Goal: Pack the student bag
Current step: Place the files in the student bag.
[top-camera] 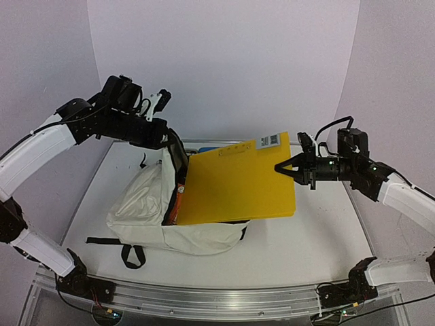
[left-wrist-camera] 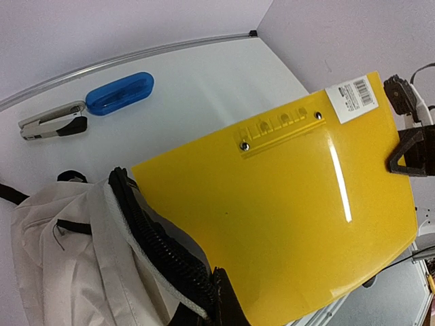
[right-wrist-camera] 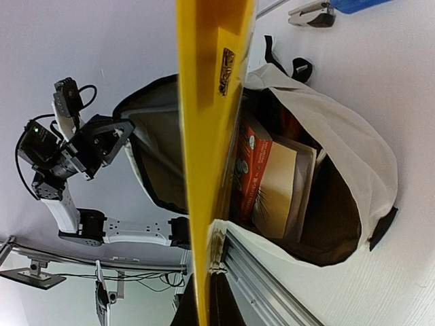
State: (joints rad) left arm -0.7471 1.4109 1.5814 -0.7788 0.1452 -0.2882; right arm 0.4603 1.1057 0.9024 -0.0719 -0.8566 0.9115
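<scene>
The student bag [top-camera: 146, 204] is lying on the table [top-camera: 326, 231], left of centre, with its open mouth facing right. Your left gripper [top-camera: 165, 139] is pinching the far rim of that mouth. Its jaws are pressed together on the black zipper edge [left-wrist-camera: 160, 244] and are holding the flap lifted clear of the table.

Your right gripper [top-camera: 284, 168] is sitting to the right of the bag, its fingers clamped on the right edge of a yellow folder [top-camera: 238, 183]. The grip is nearer to you than the barcode label [top-camera: 270, 140] at the folder's far right corner. The folder is hanging tilted in the air, with its left edge over the bag's mouth. You cannot tell whether that edge is touching the fabric.

Inside the bag, 2 books are standing together: a red book [right-wrist-camera: 251, 170] and a tan book [right-wrist-camera: 279, 190] just beside it. Beyond the bag, a blue case [left-wrist-camera: 121, 93] and a stapler [left-wrist-camera: 53, 121] are lying side by side on the table.
</scene>
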